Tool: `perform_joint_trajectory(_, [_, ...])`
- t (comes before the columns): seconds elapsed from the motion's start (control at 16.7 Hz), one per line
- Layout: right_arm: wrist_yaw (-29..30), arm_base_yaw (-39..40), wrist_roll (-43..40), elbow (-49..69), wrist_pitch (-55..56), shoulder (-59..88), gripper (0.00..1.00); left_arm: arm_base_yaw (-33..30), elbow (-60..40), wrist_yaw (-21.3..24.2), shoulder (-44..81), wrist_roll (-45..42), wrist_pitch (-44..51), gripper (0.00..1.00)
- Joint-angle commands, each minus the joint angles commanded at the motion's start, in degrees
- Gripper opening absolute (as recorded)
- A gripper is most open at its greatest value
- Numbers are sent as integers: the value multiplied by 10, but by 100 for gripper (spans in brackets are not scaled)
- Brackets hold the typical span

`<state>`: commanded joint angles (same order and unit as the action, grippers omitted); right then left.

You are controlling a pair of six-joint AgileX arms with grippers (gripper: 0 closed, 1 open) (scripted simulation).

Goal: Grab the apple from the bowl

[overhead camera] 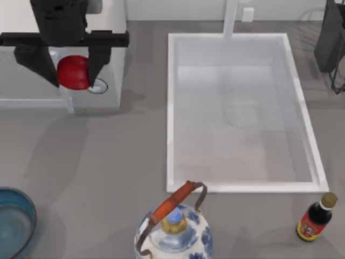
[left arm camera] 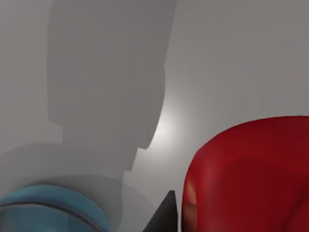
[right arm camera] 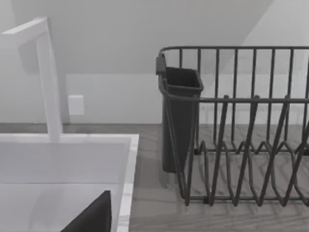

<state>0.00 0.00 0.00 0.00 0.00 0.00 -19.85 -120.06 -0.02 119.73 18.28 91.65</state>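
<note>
The red apple (overhead camera: 73,72) is held between the dark fingers of my left gripper (overhead camera: 73,74), which is shut on it, raised at the top left of the top view. The left wrist view shows the apple (left arm camera: 251,179) close up beside one fingertip (left arm camera: 164,220). The blue-teal glass bowl (overhead camera: 13,224) sits at the table's front left corner with nothing in it, well apart from the apple; its rim (left arm camera: 53,200) also appears below the wrist camera. My right arm (overhead camera: 331,38) is out of the top view.
A white sink (overhead camera: 172,108) takes up the middle right, with its faucet (overhead camera: 232,16) behind. A blue-and-white kettle (overhead camera: 175,232) stands at the front centre, a dark sauce bottle (overhead camera: 315,218) at the front right. A wire dish rack (right arm camera: 241,135) stands right of the sink. A white appliance (overhead camera: 108,70) lies under the left gripper.
</note>
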Motion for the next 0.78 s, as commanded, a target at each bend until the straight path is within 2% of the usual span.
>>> perform_joint_trajectory(0.18, [0, 0, 0, 0, 0, 0, 100, -45, -48, 2, 59, 44, -22, 0])
perform_joint_trajectory(0.42, [0, 0, 0, 0, 0, 0, 100, -53, -56, 2, 69, 52, -26, 0])
perform_joint_trajectory(0.6, [0, 0, 0, 0, 0, 0, 100, -51, -45, 2, 68, 50, -34, 0])
perform_joint_trajectory(0.78, [0, 0, 0, 0, 0, 0, 100, -51, 13, 2, 66, 50, -92, 0])
